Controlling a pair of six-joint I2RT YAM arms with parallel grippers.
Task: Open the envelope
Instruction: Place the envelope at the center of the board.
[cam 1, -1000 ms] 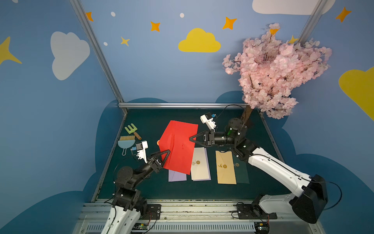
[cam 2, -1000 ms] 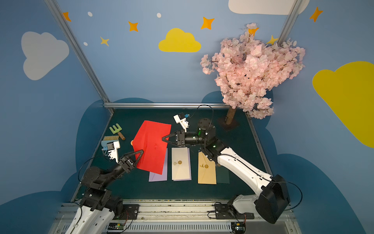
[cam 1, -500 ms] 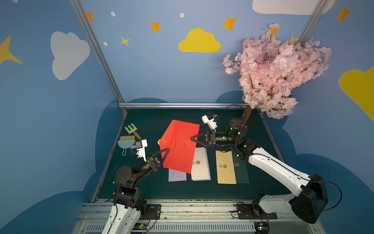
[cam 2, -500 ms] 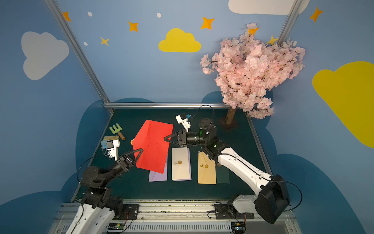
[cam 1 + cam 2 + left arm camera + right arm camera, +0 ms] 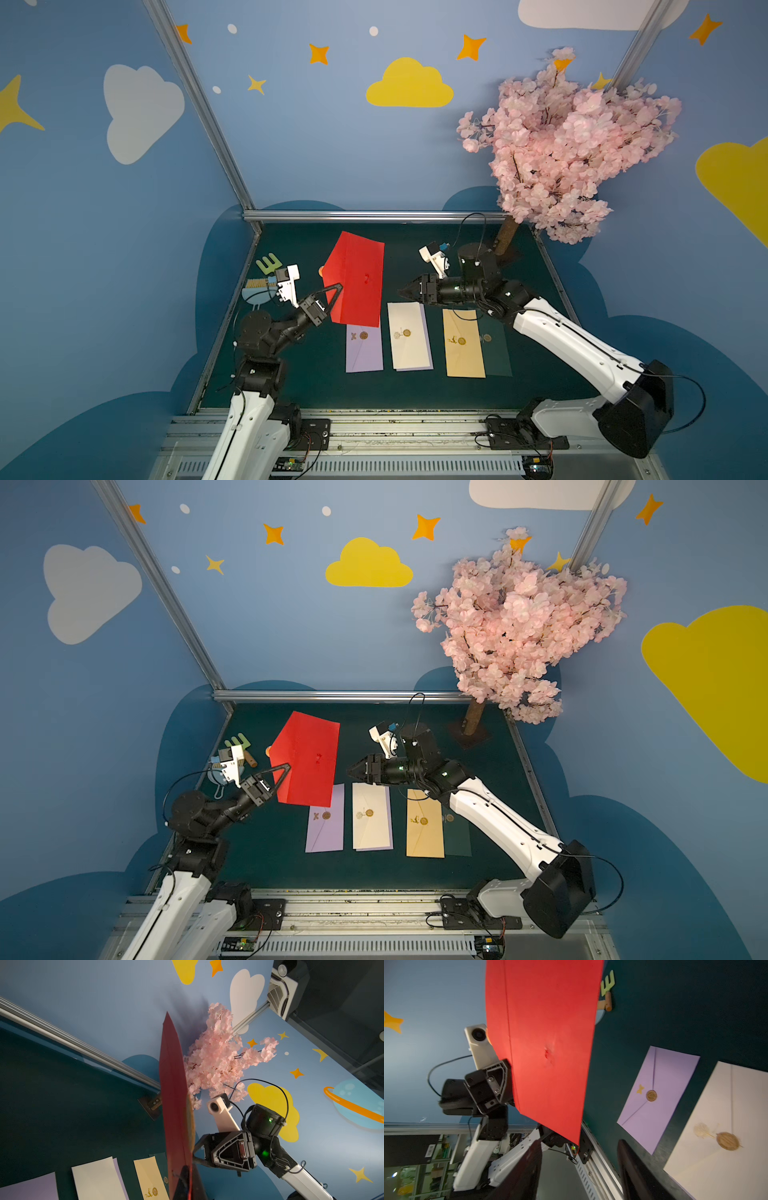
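The red envelope (image 5: pixel 357 282) (image 5: pixel 309 762) hangs tilted above the green table (image 5: pixel 316 386). A small dark mark shows at its middle, and a crease runs near its left edge. My left gripper (image 5: pixel 338 287) (image 5: pixel 286 767) is shut on that left edge, and in the left wrist view the envelope (image 5: pixel 174 1105) shows edge-on in its jaws (image 5: pixel 187 1182). My right gripper (image 5: pixel 402 291) (image 5: pixel 351 771) is open a short way to the right of the envelope, touching nothing. The right wrist view faces the red envelope (image 5: pixel 548 1043) past that open gripper (image 5: pixel 579 1159).
Below the red one, a lilac envelope (image 5: pixel 364 349), a cream one (image 5: pixel 409 340), a tan one (image 5: pixel 463 345) and a dark green one (image 5: pixel 496 349) lie in a row on the table. A pink blossom tree (image 5: pixel 569 145) stands at the back right. Small toys (image 5: pixel 266 274) lie at the left edge.
My right gripper has opened, let go of the envelope's right edge and drawn back to the right. My left gripper has stayed shut on the left edge and now holds the envelope alone.
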